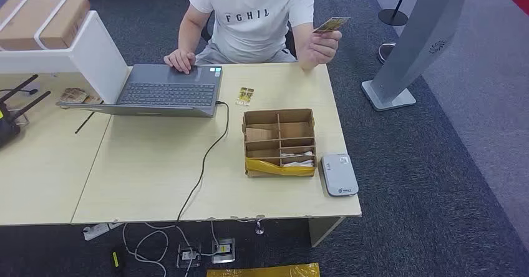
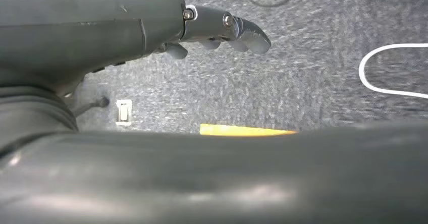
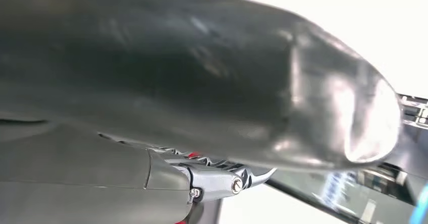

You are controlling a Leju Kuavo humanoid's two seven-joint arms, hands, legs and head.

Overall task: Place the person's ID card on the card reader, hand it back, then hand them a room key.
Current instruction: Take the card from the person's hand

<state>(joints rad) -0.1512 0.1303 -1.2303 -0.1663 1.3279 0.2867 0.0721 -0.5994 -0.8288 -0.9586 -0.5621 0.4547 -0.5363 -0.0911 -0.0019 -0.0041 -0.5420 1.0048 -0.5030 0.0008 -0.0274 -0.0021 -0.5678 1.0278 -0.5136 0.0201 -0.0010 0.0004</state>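
Observation:
Across the table a person in a white T-shirt holds up an ID card (image 1: 331,24) in one hand; their other hand rests on the laptop (image 1: 168,90). The white-grey card reader (image 1: 339,174) lies on the table's near right corner. Beside it stands a cardboard divider box (image 1: 279,118) with pale cards (image 1: 297,158) in a near compartment. A small yellow card (image 1: 246,95) lies behind the box. My left hand (image 2: 151,27) hangs over the carpet, fingers (image 2: 237,30) stretched out, holding nothing. My right hand (image 3: 202,82) shows a big thumb and a straight finger (image 3: 222,181), also holding nothing.
A black router (image 1: 9,111) with antennas sits at the table's left. A cardboard carton (image 1: 40,21) rests on a white shelf. A grey kiosk stand (image 1: 412,52) is on the carpet to the right. A black cable (image 1: 203,165) crosses the table; a power strip (image 1: 100,230) lies below.

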